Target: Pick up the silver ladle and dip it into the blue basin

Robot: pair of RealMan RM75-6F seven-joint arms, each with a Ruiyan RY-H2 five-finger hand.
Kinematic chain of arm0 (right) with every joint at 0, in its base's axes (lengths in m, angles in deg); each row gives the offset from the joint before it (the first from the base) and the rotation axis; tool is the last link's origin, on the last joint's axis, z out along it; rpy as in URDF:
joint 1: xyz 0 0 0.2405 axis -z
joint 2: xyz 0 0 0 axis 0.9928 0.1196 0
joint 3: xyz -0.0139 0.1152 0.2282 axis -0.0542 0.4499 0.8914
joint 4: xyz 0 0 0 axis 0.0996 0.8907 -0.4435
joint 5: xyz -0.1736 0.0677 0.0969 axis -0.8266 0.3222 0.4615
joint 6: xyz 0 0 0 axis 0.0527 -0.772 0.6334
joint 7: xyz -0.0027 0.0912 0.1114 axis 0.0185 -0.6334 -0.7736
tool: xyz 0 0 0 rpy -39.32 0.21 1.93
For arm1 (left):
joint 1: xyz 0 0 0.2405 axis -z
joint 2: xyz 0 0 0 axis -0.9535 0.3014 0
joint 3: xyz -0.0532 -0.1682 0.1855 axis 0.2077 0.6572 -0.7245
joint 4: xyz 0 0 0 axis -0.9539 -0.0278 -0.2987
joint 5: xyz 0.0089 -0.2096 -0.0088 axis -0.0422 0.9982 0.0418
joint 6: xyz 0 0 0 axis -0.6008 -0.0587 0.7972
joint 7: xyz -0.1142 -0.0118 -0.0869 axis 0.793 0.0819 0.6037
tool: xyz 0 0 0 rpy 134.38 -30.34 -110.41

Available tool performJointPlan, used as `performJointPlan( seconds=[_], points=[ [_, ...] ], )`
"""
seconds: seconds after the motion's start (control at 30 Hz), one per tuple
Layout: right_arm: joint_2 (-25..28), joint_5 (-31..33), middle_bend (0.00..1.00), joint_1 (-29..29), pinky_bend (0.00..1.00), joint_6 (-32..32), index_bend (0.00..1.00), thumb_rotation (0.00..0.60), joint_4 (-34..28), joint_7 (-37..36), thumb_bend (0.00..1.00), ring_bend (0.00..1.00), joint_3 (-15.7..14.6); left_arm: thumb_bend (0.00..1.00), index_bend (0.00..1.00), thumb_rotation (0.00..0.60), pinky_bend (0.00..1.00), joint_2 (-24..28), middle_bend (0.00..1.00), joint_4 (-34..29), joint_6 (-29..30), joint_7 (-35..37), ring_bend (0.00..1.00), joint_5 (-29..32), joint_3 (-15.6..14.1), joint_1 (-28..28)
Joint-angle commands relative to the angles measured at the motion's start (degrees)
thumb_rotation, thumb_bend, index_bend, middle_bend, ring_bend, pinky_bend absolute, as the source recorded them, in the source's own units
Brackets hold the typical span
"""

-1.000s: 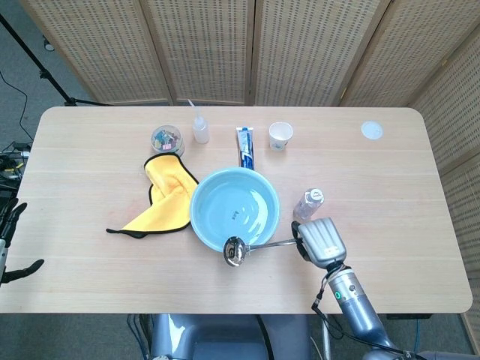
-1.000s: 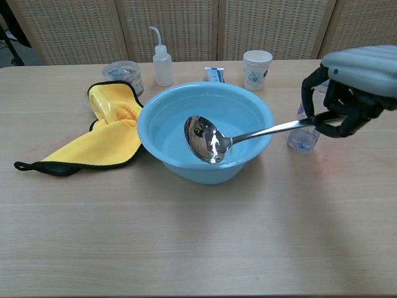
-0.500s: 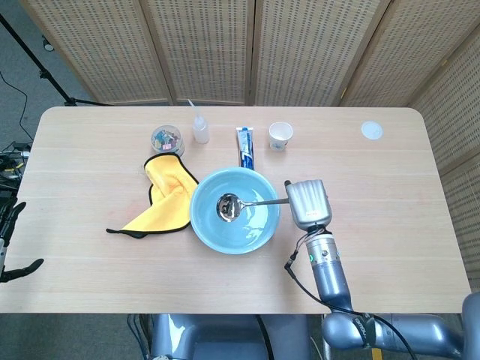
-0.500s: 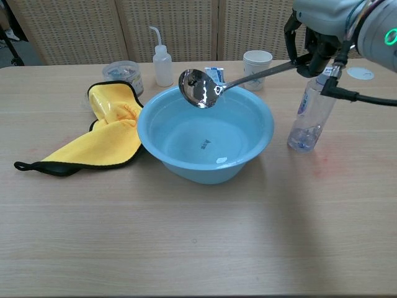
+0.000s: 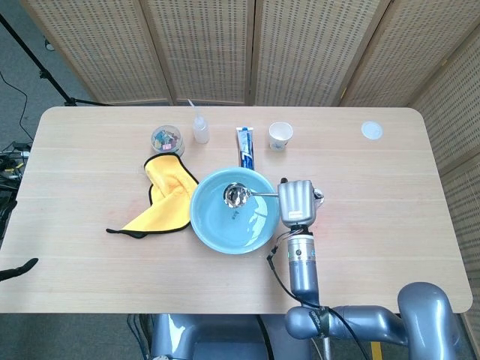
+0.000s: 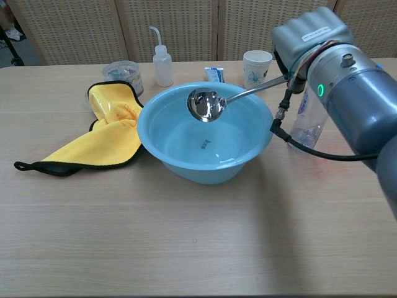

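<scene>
Over the blue basin (image 5: 232, 211) | right hand (image 5: 297, 201) gripped silver ladle (image 6: 207, 104), bowl held above the water | pickup done, dip remained | left hand partly seen

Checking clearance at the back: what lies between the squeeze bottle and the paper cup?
The toothpaste tube lies between squeeze bottle and paper cup, clearest in the head view.

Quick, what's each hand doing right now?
Left hand: open and empty, partly in view at the head view's left edge.
Right hand: holding the silver ladle by its handle, bowl over the blue basin.
</scene>
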Motion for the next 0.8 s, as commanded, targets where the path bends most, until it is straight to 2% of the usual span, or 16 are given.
performJointPlan(
  seconds=[0.03,0.33,0.5,0.8],
  points=[
    [-1.9,-1.5,0.9,-0.8,1.0,-0.3,0.78,0.6,3.5,1.6,1.0,0.81,-1.7,0.0,0.0,0.6,0.0,0.2,0.0,0.1,-0.2,0.4,0.0,0.1,0.0,0.0],
    [-6.3,-2.1,0.91,-1.7,1.0,0.8,0.78,0.6,13.9,3.3,1.0,0.82,-1.4,0.0,0.0,0.6,0.0,0.3,0.0,0.2,-0.4,0.8,0.0,-0.1,-0.1,0.1],
    [-7.8,-1.9,0.91,-1.2,1.0,2.1,0.78,0.6,17.6,2.9,1.0,0.82,-1.1,0.0,0.0,0.6,0.0,0.6,0.0,0.4,-0.7,1.3,0.0,0.1,-0.1,0.2],
    [-8.5,-3.4,0.91,0.1,1.0,4.1,0.78,0.6,19.7,3.6,1.0,0.82,-2.9,0.0,0.0,0.6,0.0,0.5,0.0,0.4,-1.0,1.3,0.0,0.2,-0.1,0.3]
  ],
)
